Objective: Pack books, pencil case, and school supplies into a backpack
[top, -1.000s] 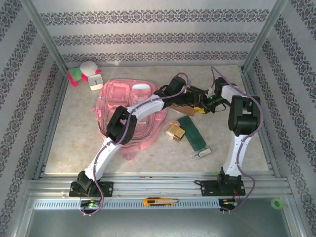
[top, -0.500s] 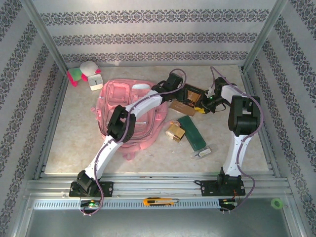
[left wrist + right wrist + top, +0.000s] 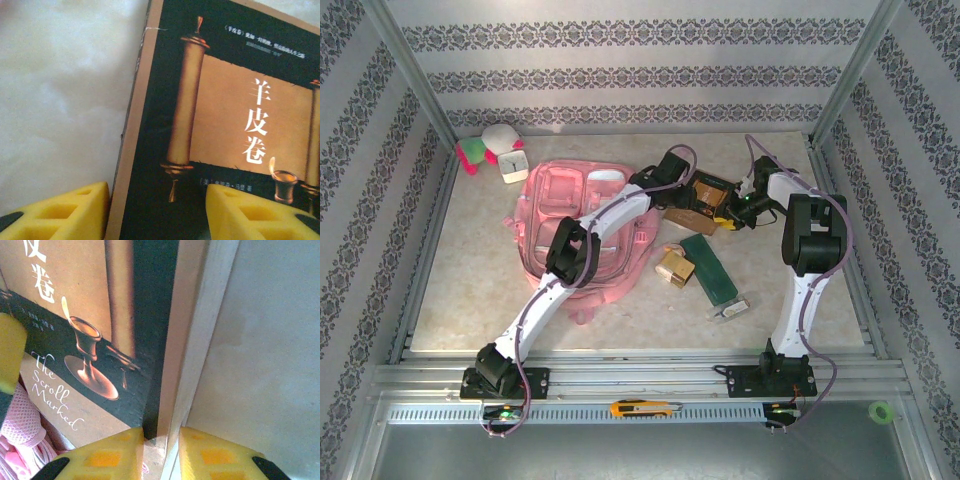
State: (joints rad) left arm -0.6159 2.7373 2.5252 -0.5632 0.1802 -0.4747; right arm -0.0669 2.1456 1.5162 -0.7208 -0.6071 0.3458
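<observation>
Top external view: both arms meet at the thin dark-brown, gold-pictured book [image 3: 703,193], one o'clock.
Outstretched left gripper [image 3: 155,192] spread astride its spine; right gripper [image 3: 161,435], elbow folded high, pinches its edge.

The backpack [image 3: 542,225] is glowing soft pink, with white trim edging its pockets. The book [image 3: 225,125] is showing a near-black cover, a golden-orange scroll picture, white characters and a tan strip carrying white script. The pencil case [image 3: 708,267] is showing dark green, the boxes [image 3: 675,266] are shining gold-tan, and the small gadget [image 3: 730,310] is gleaming silver-grey. The left gripper [image 3: 157,200] and the right gripper [image 3: 161,436] are both wearing bright yellow pads [image 3: 65,212] backed with black. The table [image 3: 470,280] is showing pale cream marbling, and the walls [image 3: 640,80] are running white with bands of dark damask.
</observation>
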